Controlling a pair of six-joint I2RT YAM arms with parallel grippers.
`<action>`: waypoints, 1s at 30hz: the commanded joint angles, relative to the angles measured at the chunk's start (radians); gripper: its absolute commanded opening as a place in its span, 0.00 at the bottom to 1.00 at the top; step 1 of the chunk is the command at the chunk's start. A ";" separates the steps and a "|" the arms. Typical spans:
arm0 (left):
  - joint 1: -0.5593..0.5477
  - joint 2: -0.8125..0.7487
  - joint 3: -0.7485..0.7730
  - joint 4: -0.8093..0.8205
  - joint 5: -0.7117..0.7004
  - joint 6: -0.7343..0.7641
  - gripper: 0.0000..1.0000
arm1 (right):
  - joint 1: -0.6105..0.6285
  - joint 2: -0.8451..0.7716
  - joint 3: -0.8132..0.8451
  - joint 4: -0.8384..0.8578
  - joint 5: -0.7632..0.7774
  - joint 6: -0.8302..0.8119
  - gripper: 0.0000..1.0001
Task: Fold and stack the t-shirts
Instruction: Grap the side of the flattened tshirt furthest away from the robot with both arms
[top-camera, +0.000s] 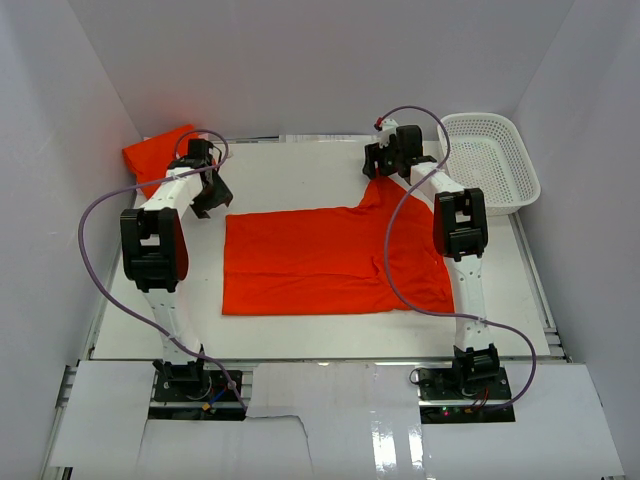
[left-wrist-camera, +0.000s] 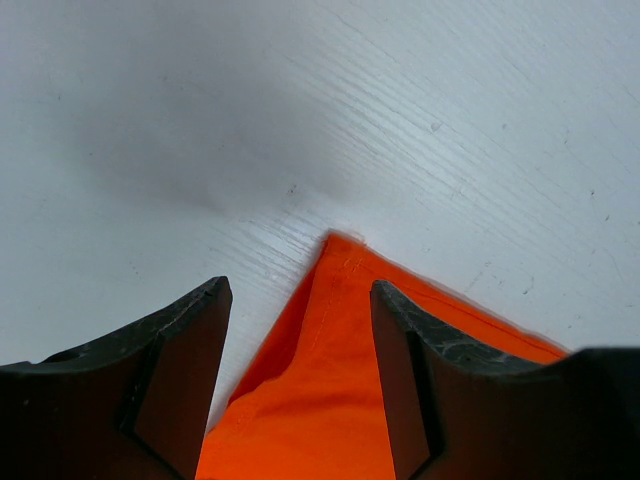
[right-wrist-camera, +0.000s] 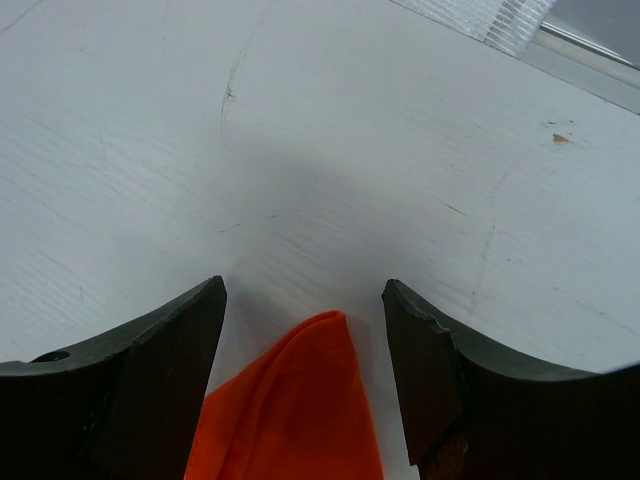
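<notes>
Surface: white surface (top-camera: 300, 330) in a white-walled enclosure, carrying everything listed here.
Main item: spread t-shirt (top-camera: 320, 265), orange-red, flat at the centre, with one sleeve reaching toward the far right.
Arms: left arm (top-camera: 160, 240) reaches to the shirt's far left corner. The right arm (top-camera: 460, 225) reaches to the far sleeve.
Side item: white mesh basket (top-camera: 520, 185) at the far right, apart from the shirt.
Stack: folded t-shirt (top-camera: 150, 155) in the far left corner, behind the left arm.
Left jaws: well open and holding nothing. The shirt corner (left-wrist-camera: 340, 320) lies on the surface between the fingers.
Right jaws: open and empty. The sleeve tip (right-wrist-camera: 300, 400) lies between the fingers.
Step, as I judge it: taking hold of the far edge at both ends for a fold toward me.
Handling note: I would lower both sides until the fingers straddle the cloth, then close well past the hem so it cannot slip. I would lift the two ends together and level, keeping the edge taut so it lands square.
</notes>
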 joint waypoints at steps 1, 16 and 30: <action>0.007 -0.025 -0.007 0.018 0.002 0.013 0.69 | 0.000 -0.022 -0.011 0.016 0.051 -0.010 0.71; 0.007 -0.050 -0.053 0.037 0.016 0.022 0.69 | -0.067 -0.044 0.014 -0.030 -0.008 0.086 0.75; 0.007 -0.063 -0.068 0.049 0.028 0.029 0.69 | -0.162 0.048 0.201 -0.228 -0.332 0.126 0.70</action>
